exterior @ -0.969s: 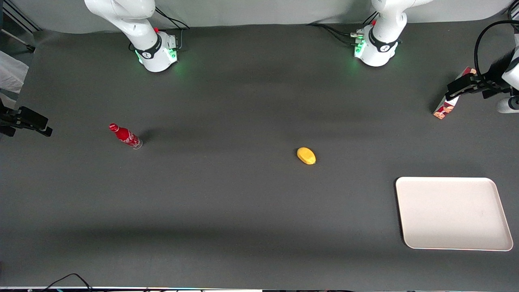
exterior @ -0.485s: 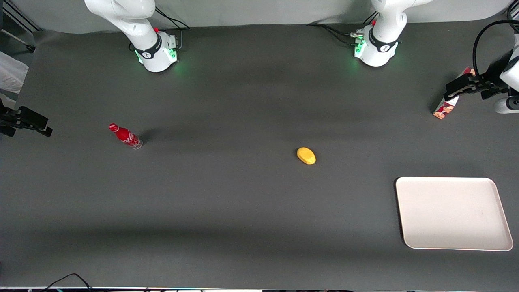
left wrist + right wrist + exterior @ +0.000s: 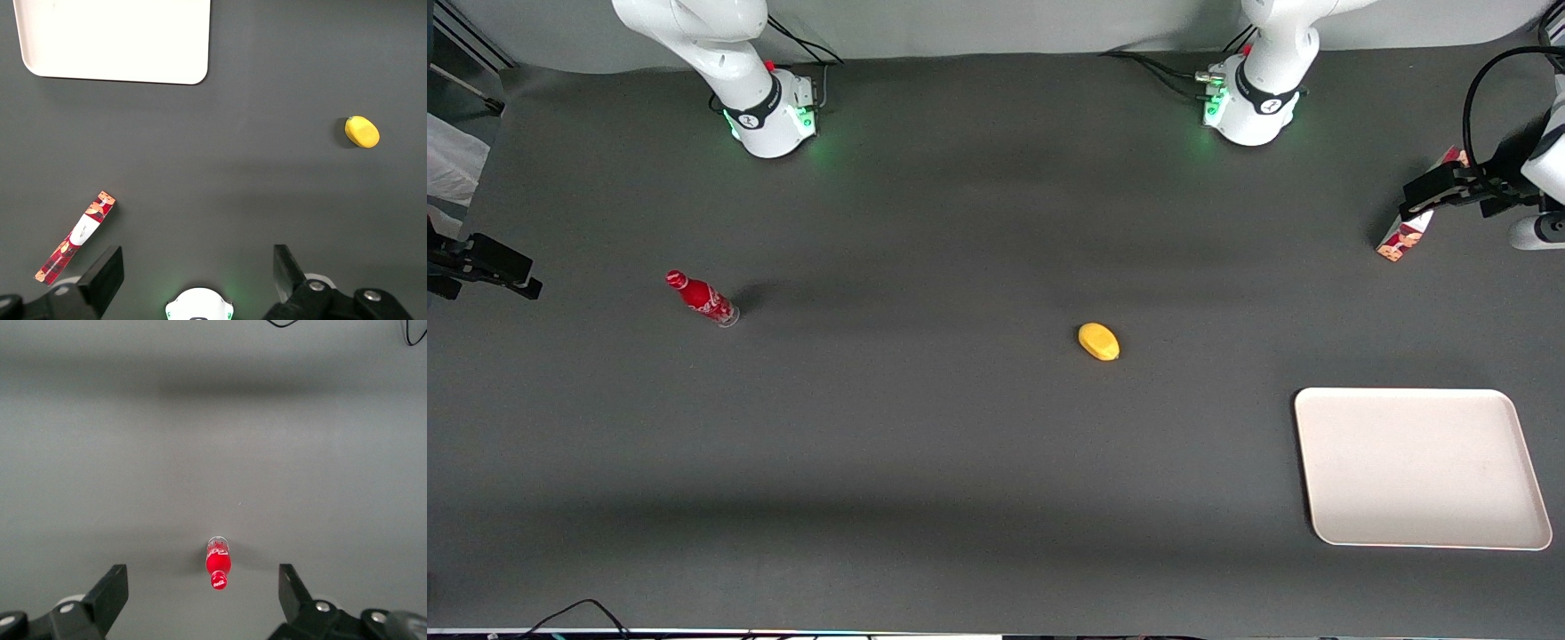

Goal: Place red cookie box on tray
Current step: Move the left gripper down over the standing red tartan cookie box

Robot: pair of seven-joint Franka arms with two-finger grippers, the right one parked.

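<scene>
The red cookie box (image 3: 1403, 238) (image 3: 75, 237), slim and dark red with a picture print, lies on the dark table at the working arm's end. My gripper (image 3: 1433, 192) (image 3: 197, 272) hovers above it, open, with nothing between its fingers. In the front view the gripper covers the box's middle. In the left wrist view the box lies just outside one finger (image 3: 105, 272), not in the gap. The cream-white tray (image 3: 1418, 467) (image 3: 113, 40) rests nearer to the front camera than the box, with nothing on it.
A yellow lemon-like fruit (image 3: 1098, 341) (image 3: 362, 131) lies near the table's middle. A red soda bottle (image 3: 703, 298) (image 3: 217, 563) is toward the parked arm's end. The table's side edge runs close to the box and tray.
My gripper has shifted slightly toward the table's middle above the box. The box, tray, fruit and bottle have not moved.
</scene>
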